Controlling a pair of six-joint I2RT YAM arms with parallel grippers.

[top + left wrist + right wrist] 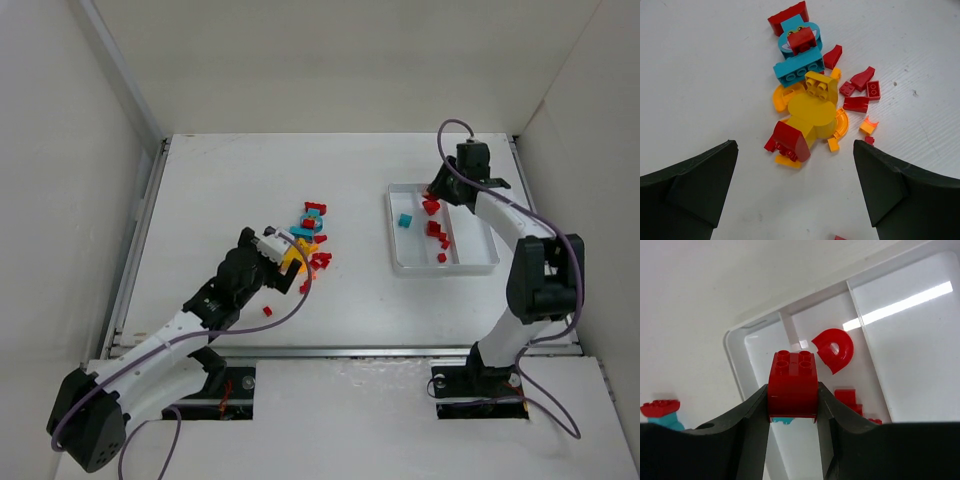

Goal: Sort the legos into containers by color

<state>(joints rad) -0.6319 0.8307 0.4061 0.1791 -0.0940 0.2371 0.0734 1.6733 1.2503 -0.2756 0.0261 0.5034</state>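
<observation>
Desk (220, 200): matte white and flat, carrying the tray and the loose pieces.
Tray (445, 270): shallow glossy white plastic on the desk's right side, with three long compartments split by raised dividers.
Left claw (794, 165): released, its dark fingers spread wide and gripping nothing, hovering just short of the pile.
Right claw (792, 405): clenched on a red brick, one finger against each of its sides, above the far end of the tray.
Pile (312, 240): loose legos at mid-desk, well apart from the tray. The left wrist view shows two teal pieces, about ten red ones, and a cluster of yellow and orange too tangled to count exactly.
Yellow block (821, 87): four studs on top, resting against a round, smooth yellow piece.
Teal brick (799, 70): rectangular and studded, just behind the yellow block.
Red brick (792, 385): glossy, with four studs on top and rounded shoulders.
Red arch piece (834, 348): a quarter-round with a hole, lying in the middle compartment with several other red pieces.
Teal piece (404, 221): one, small, in the left compartment.
Stray red piece (267, 311): one, alone on the desk near the left arm.
</observation>
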